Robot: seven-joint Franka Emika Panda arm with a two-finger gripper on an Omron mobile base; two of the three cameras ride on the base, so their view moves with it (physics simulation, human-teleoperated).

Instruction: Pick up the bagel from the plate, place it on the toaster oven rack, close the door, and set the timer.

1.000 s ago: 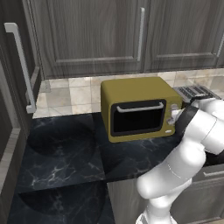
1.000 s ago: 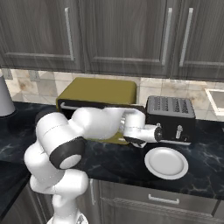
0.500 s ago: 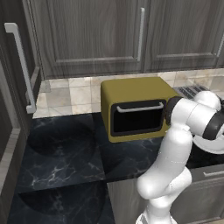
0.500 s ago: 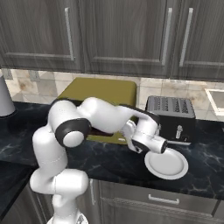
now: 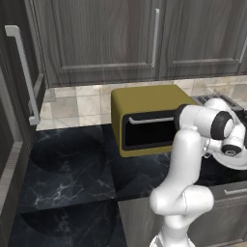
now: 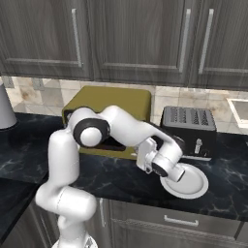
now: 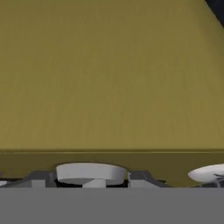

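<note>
obstacles: toaster oven point(image 6: 109, 114) against backsplash, door point(image 5: 147, 133) shut | black toaster point(image 6: 189, 131) just beside it | plate point(image 6: 190, 181) at counter edge | free room: dark counter point(image 5: 72, 164) left of oven

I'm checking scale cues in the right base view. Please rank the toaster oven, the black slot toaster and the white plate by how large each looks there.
1. toaster oven, though the arm covers part of it
2. black slot toaster
3. plate, partly behind the wrist

Arm's wrist now over the plate point(image 6: 193, 186)
</note>
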